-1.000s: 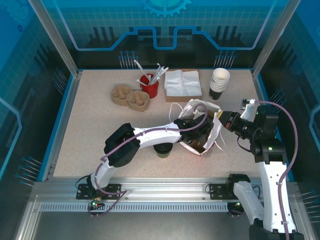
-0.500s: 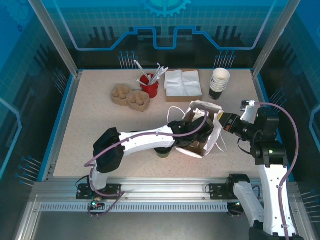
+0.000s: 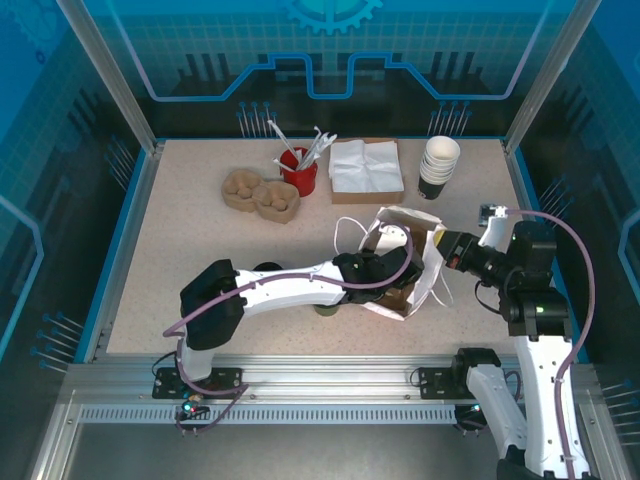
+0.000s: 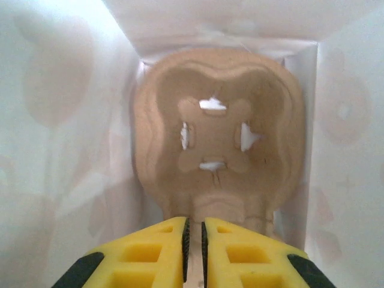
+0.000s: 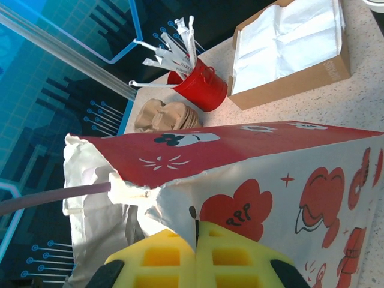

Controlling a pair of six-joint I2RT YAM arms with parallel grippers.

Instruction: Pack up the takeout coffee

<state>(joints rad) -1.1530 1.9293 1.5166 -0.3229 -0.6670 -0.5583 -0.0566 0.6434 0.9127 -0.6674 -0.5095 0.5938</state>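
Small green paper cup, black-lidded (image 3: 322, 309): being overhung by the left arm on speckled table (image 3: 180, 250), just beside red-and-white paper bag (image 5: 288, 174), unpacked. Bag rim: being pinched shut-jawed by right gripper (image 5: 195, 243), presumably for steadying. Left gripper (image 4: 193, 240): being held inside bag, jaws nearly together by beige pulp tray (image 4: 219, 138); any grip cannot be told.

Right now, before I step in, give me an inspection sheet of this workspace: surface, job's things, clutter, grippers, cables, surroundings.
Surface: speckled table, no spills seen.
Job's things: coffee on the table, mostly hidden under the left arm, outside the bag; bag standing upright, a carrier at its bottom.
Clutter: bucket, napkin box, cup stack and spare carriers along the far edge.
Grippers: left gripper inside the bag, jaws almost together; right gripper shut on the bag's edge.
Cables: purple cables along both arms, the left one running into the bag.
Surroundings: blue enclosure walls; nothing else seen.
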